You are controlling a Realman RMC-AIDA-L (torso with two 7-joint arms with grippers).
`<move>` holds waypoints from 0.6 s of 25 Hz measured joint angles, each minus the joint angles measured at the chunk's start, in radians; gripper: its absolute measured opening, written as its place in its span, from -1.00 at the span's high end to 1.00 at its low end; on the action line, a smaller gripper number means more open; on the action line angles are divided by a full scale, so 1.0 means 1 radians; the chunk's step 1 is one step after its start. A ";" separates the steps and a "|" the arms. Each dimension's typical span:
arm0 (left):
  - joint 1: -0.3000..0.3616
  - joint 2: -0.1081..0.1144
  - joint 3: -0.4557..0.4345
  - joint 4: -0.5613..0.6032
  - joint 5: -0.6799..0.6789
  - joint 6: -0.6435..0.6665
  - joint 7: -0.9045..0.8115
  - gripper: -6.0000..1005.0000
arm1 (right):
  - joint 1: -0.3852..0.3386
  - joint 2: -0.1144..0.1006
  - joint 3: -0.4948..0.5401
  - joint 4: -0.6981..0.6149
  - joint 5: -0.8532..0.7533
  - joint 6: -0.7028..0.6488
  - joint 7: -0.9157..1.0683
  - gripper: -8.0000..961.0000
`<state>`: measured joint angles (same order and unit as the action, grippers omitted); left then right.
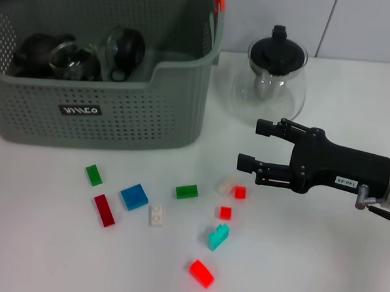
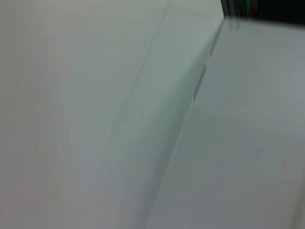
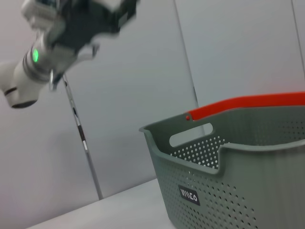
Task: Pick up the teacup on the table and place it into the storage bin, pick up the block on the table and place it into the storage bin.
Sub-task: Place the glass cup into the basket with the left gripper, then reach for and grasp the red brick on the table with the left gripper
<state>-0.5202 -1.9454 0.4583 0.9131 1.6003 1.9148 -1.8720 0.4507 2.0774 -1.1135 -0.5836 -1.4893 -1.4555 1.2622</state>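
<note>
The grey storage bin [image 1: 137, 120] stands at the back left of the white table and also shows in the right wrist view, storage bin [image 3: 248, 191]. Inside it lie a clear glass teacup [image 1: 75, 62] and dark teaware [image 1: 36, 49]. Several small blocks are scattered in front: a green block [image 1: 187, 191], blue block [image 1: 134, 196], cream block [image 1: 226, 185] and red block [image 1: 240, 192]. My right gripper [image 1: 255, 146] hovers open just right of the cream and red blocks, holding nothing. My left gripper [image 3: 76, 21] hangs raised in the air, seen only from the right wrist.
A glass teapot [image 1: 277, 75] with a black lid stands behind my right gripper, right of the bin. More blocks lie nearer the front: teal [image 1: 218, 237], red [image 1: 201, 273], white [image 1: 156, 214], dark red [image 1: 104, 210]. The left wrist view shows mostly pale wall.
</note>
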 joint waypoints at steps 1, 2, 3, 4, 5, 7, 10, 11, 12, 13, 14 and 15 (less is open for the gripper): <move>0.016 -0.007 0.001 0.009 0.045 0.024 0.044 -0.26 | 0.000 0.000 0.000 0.000 -0.001 0.001 0.000 -0.97; 0.037 -0.016 0.002 0.019 0.093 0.048 0.088 -0.26 | 0.000 0.000 0.000 0.001 -0.001 0.003 0.000 -0.97; 0.054 -0.025 0.003 0.030 0.148 0.062 0.124 -0.26 | 0.000 0.000 0.000 0.001 -0.001 0.005 0.000 -0.97; 0.069 -0.034 0.003 0.039 0.204 0.072 0.156 -0.26 | 0.001 0.000 0.000 0.001 -0.001 0.006 0.000 -0.97; 0.082 -0.042 0.005 0.041 0.252 0.074 0.185 -0.26 | 0.002 0.000 0.000 0.001 -0.001 0.007 0.000 -0.97; 0.099 -0.054 0.013 0.038 0.344 0.072 0.244 -0.26 | 0.004 0.000 0.000 0.002 -0.002 0.008 0.000 -0.97; 0.123 -0.082 0.030 0.016 0.488 0.038 0.360 -0.26 | 0.007 0.002 0.000 0.003 -0.002 0.010 0.001 -0.97; 0.130 -0.093 0.030 0.011 0.514 0.015 0.399 -0.25 | 0.008 0.003 0.000 0.003 -0.002 0.011 0.002 -0.97; 0.141 -0.110 0.030 0.004 0.538 -0.019 0.448 -0.25 | 0.009 0.004 0.000 0.003 -0.002 0.012 0.003 -0.97; 0.153 -0.123 0.030 -0.001 0.553 -0.054 0.493 -0.25 | 0.009 0.005 0.000 0.003 -0.002 0.014 0.003 -0.97; 0.162 -0.134 0.030 -0.007 0.559 -0.084 0.524 -0.26 | 0.010 0.007 0.000 0.003 -0.002 0.015 0.005 -0.97; 0.173 -0.145 0.030 -0.015 0.566 -0.119 0.559 -0.26 | 0.010 0.008 0.000 0.003 -0.002 0.017 0.007 -0.97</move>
<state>-0.3468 -2.0901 0.4880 0.8978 2.1666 1.7961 -1.3135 0.4612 2.0855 -1.1136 -0.5810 -1.4911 -1.4389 1.2687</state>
